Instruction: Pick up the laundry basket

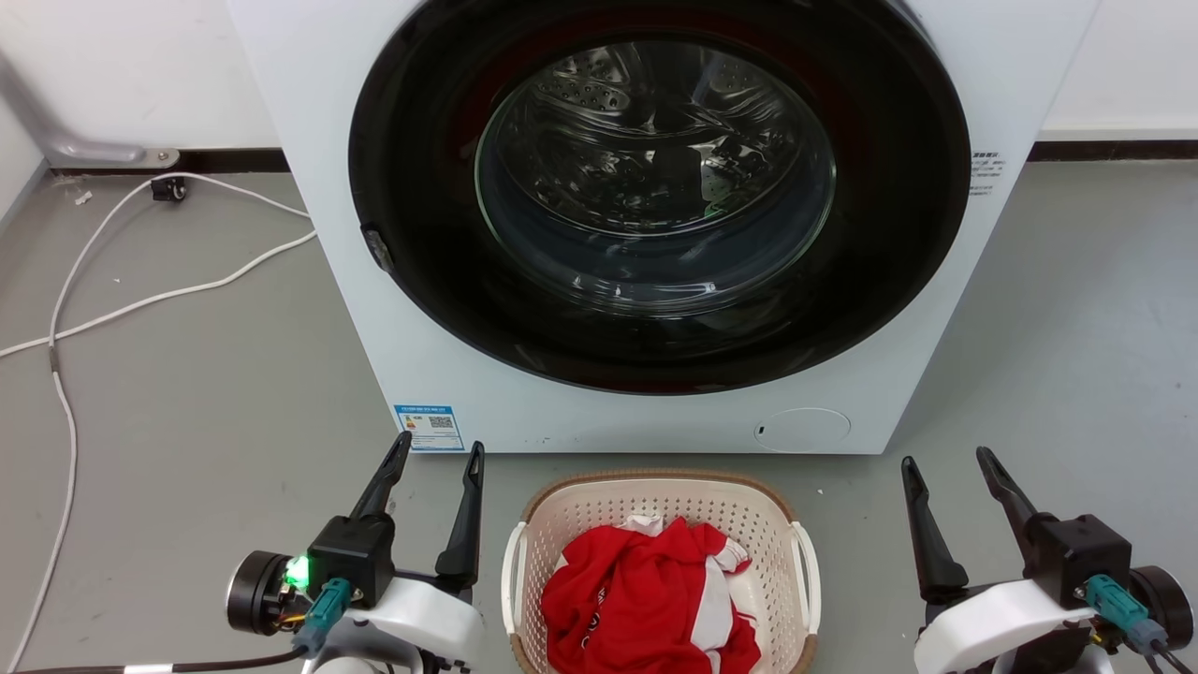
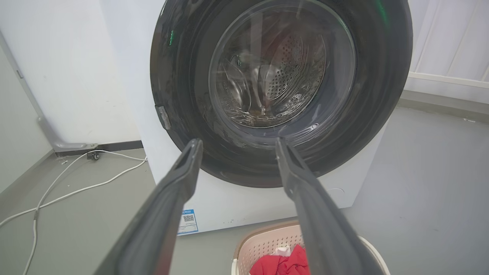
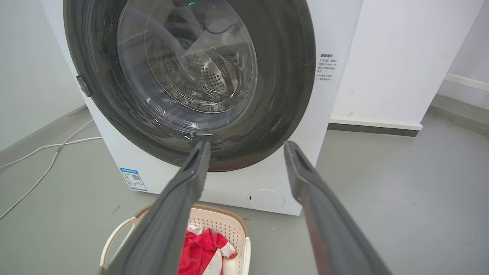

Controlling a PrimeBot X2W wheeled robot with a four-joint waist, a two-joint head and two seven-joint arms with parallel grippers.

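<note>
Basket on floor before washer; both grippers spread and empty.

Head view: the basket [image 1: 599,510] sat just before the washer [image 1: 449,393], between left gripper [image 1: 441,442] and right gripper [image 1: 944,456]. Its long axis ran parallel to the washer's front, with a white handle on each side, and it held a red-and-white cloth [image 1: 646,590]. Left wrist view: the left gripper [image 2: 238,141] had its fingers apart, the basket's [image 2: 263,240] far side lay low in frame, and a cable [image 2: 76,191] lay on the floor. Right wrist view: the right gripper [image 3: 247,143] had its fingers apart, with the left handle [image 3: 110,240] beside them.

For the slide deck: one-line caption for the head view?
Left gripper and right gripper, both open, flank the laundry basket holding a red garment on the floor before the washing machine.
</note>
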